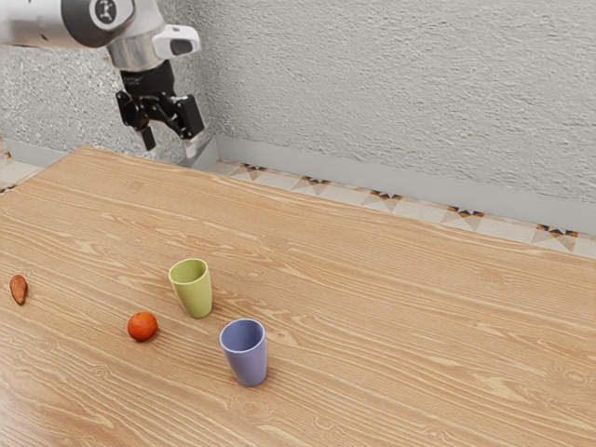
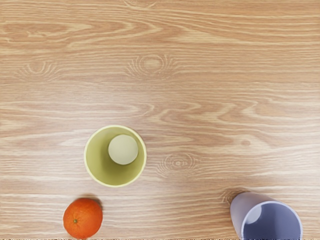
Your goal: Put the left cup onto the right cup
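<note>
Desk (image 1: 391, 307): wood, pronounced grain, smooth, low sheen. Green cup (image 2: 97, 171) and purple cup (image 2: 240, 207): smooth, matt, plastic-looking. Orange (image 2: 82, 218): finely dimpled skin, slight gloss. Wall (image 1: 391, 84) behind the fingers (image 1: 149, 138): rough, grainy plaster. The fingers themselves: matt black.

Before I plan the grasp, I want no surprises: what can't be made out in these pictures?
- Lilac-blue plastic cup: wrist view, rim partly cut off by the picture's edge.
- Small reddish-brown object: exterior view, too small to identify.
- Grey robot arm: exterior view, cut off by the upper left corner.
</note>
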Robot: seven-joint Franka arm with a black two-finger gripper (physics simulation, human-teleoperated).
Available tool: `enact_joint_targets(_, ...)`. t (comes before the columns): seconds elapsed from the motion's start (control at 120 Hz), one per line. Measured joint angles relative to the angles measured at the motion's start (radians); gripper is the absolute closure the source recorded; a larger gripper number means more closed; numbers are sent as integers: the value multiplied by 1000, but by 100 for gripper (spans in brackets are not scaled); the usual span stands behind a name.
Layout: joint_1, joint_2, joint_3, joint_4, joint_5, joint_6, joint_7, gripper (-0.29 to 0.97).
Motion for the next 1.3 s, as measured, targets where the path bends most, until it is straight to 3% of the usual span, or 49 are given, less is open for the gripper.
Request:
enact_joint_targets(0.5, 3, 40, 2, -62, 0, 27, 7, 2)
enact_joint_targets(1.05, 1, 90, 3, -281, -1, 259, 10, 2)
enact_joint_targets(1.3, 1, 157, 3, -310, -1, 341, 10, 2)
